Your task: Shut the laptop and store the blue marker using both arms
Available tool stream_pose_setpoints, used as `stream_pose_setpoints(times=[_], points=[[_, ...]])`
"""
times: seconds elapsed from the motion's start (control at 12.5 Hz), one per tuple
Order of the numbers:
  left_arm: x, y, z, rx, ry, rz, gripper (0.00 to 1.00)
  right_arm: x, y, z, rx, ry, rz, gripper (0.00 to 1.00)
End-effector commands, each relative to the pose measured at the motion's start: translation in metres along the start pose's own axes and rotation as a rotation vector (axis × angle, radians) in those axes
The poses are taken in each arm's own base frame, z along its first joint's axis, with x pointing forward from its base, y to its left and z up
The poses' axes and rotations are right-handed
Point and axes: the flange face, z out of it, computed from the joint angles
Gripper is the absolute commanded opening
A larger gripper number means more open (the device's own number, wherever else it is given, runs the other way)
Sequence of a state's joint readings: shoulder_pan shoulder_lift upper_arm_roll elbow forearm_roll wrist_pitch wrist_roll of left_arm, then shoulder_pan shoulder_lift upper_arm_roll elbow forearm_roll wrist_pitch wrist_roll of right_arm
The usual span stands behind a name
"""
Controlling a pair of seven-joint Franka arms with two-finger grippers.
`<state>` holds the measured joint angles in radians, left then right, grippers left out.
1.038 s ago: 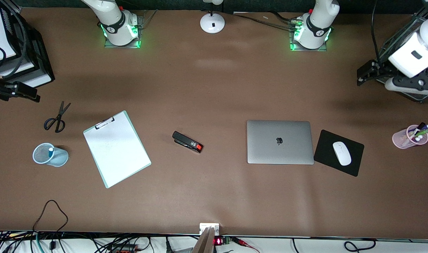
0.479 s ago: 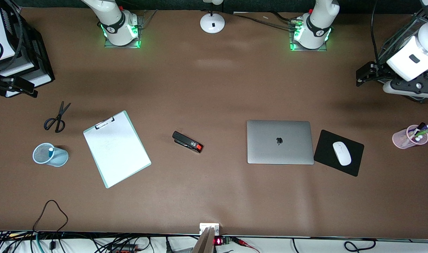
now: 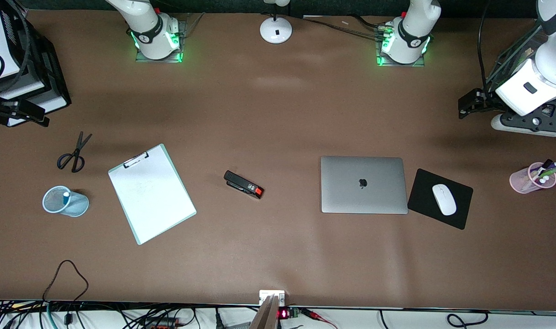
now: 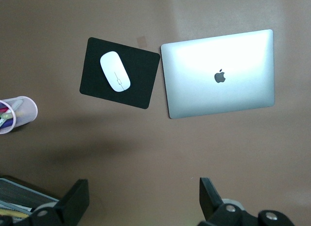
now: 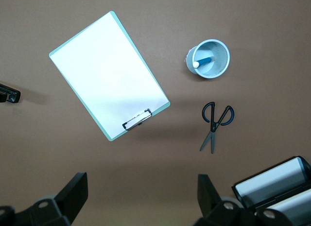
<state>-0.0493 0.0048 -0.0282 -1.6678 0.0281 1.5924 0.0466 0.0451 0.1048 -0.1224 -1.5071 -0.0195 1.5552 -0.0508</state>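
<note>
The laptop (image 3: 363, 184) lies shut, lid up with the dark logo showing, beside a black mouse pad; it also shows in the left wrist view (image 4: 219, 73). The blue marker (image 3: 66, 196) stands inside a light-blue mesh cup (image 3: 79, 204) toward the right arm's end; the right wrist view shows the marker (image 5: 204, 61) in the cup (image 5: 221, 66). My left gripper (image 3: 463, 105) hangs open and empty over bare table (image 4: 144, 197). My right gripper (image 3: 42, 121) hangs open and empty above the scissors' area (image 5: 143, 194).
A white clipboard (image 3: 151, 193), black scissors (image 3: 73, 155) and a black stapler (image 3: 243, 184) lie on the table. A white mouse (image 3: 443, 199) sits on the mouse pad (image 3: 424, 187). A pink cup (image 3: 522, 180) of pens stands at the left arm's end. A lamp base (image 3: 276, 29) stands between the arm bases.
Both hands have shifted slightly at their ends of the table. Nothing on the table has moved.
</note>
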Motion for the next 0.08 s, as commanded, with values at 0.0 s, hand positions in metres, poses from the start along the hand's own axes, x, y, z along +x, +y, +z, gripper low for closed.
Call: stream_pose_setpoints(times=[0.0], points=[[0.0024,-0.0038,-0.0015,0.013,0.0,-0.007,1.0,-0.0098,-0.0035,-0.0066,0.017,0.005,0.003,1.0]])
